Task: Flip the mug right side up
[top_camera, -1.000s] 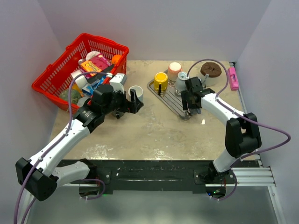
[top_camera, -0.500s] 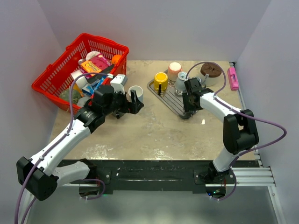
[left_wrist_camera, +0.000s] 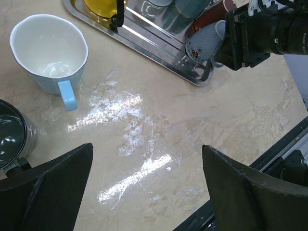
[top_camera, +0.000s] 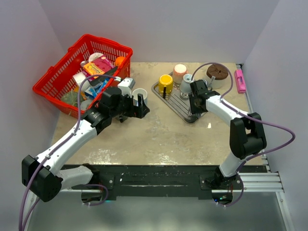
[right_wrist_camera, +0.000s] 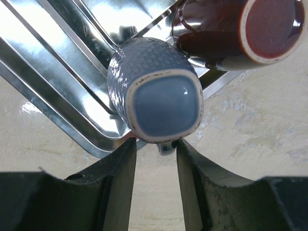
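The mug (right_wrist_camera: 161, 103) is sitting upside down on the metal tray (right_wrist_camera: 57, 72), its blue base facing up at the right wrist camera and its patterned wall running down to the tray's ridges. Seen from above, it is resting at the 5 o'clock corner of the tray, and the tray is lying at 1 o'clock from the middle of the desk (top_camera: 159, 134). The right fingers (right_wrist_camera: 115, 183) are standing narrowly apart at the mug's 6 o'clock side, flanking a small bit of its handle; we cannot tell whether they are pinching it. A dark red cup (right_wrist_camera: 269, 26) is also standing upside down, just beside the mug at 2 o'clock in that wrist view. Farther along the tray, toward 11 o'clock, a grey cup (top_camera: 186, 85) and a yellow mug (top_camera: 165, 82) are sitting. We are seeing the left fingers (left_wrist_camera: 53, 187) spread wide and hovering over bare desk, with an upright pale blue mug (left_wrist_camera: 48, 45) at their 11 o'clock. A red basket (top_camera: 53, 79) full of packets is occupying the desk's 10 o'clock corner.
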